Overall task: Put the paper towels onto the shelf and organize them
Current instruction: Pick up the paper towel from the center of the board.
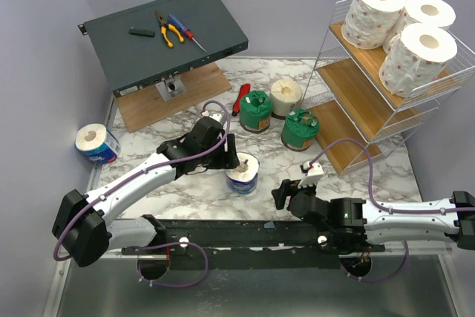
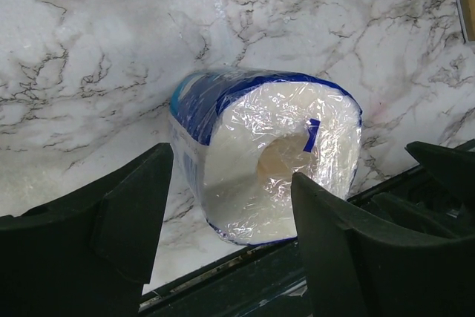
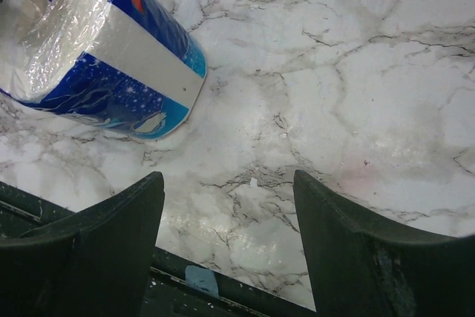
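Note:
Three white pink-specked paper towels (image 1: 404, 31) lie on the top tier of the white wire shelf (image 1: 356, 83) at the right. Two green-wrapped rolls (image 1: 256, 111) (image 1: 300, 130) and a cream roll (image 1: 286, 96) stand on the marble in front of the shelf. One blue-wrapped roll (image 1: 243, 174) stands mid-table, and another (image 1: 96, 143) stands at the far left. My left gripper (image 1: 230, 155) is open right beside the middle blue roll (image 2: 260, 161), whose end shows between the spread fingers (image 2: 230, 176). My right gripper (image 1: 282, 192) is open and empty (image 3: 226, 180), just right of that roll (image 3: 111, 50).
A dark grey metal box (image 1: 163, 31) with pliers and a screwdriver sits tilted at the back left on a wood board (image 1: 148, 109). A red-handled tool (image 1: 241, 98) lies by the green rolls. The shelf's two lower tiers (image 1: 349, 139) hold nothing. A black rail (image 1: 245, 231) runs along the near edge.

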Robot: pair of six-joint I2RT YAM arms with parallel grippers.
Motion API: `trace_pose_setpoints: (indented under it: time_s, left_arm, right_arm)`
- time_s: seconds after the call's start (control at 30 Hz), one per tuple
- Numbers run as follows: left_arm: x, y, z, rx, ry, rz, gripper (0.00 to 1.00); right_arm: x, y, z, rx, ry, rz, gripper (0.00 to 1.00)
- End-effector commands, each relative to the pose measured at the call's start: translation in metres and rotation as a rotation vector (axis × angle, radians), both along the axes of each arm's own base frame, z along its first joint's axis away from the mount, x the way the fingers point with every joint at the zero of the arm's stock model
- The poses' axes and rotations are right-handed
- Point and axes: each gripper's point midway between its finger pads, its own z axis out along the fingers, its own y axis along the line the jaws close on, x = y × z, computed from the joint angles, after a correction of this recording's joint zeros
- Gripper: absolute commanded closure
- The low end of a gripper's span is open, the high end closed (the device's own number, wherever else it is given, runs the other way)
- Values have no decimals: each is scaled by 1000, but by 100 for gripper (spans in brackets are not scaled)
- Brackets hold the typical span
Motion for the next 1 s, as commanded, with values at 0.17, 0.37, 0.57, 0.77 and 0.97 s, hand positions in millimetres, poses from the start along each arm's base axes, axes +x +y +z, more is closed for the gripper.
trace_pose_setpoints:
  time_s: [0.17, 0.37, 0.57, 0.77, 0.97]
  left_arm:
    - [-7, -9, -13, 46, 19, -78, 31]
    - [-6, -13, -22, 71, 29, -80, 39]
    - [-2, -17, -22, 59, 24, -72, 64]
    - [9, -13, 14, 47, -60, -39, 75]
    - [34, -3, 79, 40, -201, 31, 77]
  right_arm:
    - [-1, 3, -4, -5, 1, 13, 27]
    - [-1, 2, -5, -6, 1, 9, 28]
    - [-1, 1, -4, -1, -2, 4, 28]
    - [-1, 1, -4, -1, -3, 7, 28]
    - [-1, 5, -4, -8, -11, 32, 28]
